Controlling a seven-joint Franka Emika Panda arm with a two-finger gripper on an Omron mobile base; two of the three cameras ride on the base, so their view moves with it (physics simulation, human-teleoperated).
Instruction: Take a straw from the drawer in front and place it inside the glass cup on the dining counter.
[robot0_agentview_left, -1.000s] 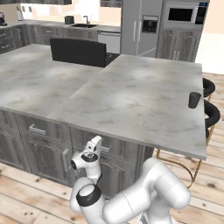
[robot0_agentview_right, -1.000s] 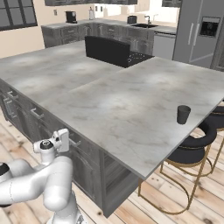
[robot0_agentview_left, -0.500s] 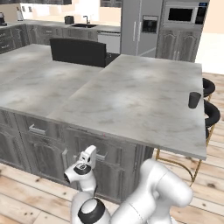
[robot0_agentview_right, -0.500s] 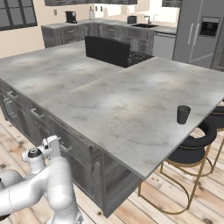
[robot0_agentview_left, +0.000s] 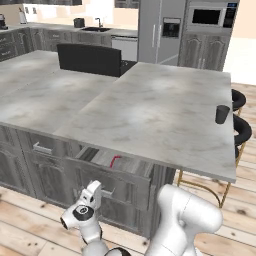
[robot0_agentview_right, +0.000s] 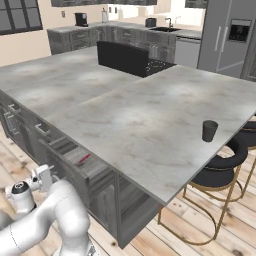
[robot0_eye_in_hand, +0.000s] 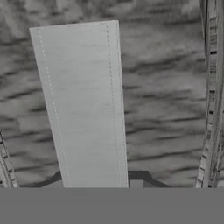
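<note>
Your wide dark grey wood drawer (robot0_agentview_left: 120, 172) stands partly pulled out under the light grey marble-veined dining counter (robot0_agentview_left: 150, 115); the thin red straw (robot0_agentview_left: 115, 161) lies inside it. Your gripper (robot0_agentview_left: 95, 192) sits at the silver bar handle (robot0_eye_in_hand: 85, 105), jaws clenched on it. The small, nearly black glass cup (robot0_agentview_left: 222, 114) stands near the counter's right edge.

the drawer (robot0_agentview_left: 116, 167) sits pulled partway open under the dining counter (robot0_agentview_left: 150, 110) at lower centre of the left base view, dark grey front, silver bar handle. the red straw (robot0_agentview_left: 114, 161) lies inside on the bottom, bent end showing. the glass cup (robot0_agentview_left: 222, 114), dark and upright, stands near the counter's right edge.
</note>
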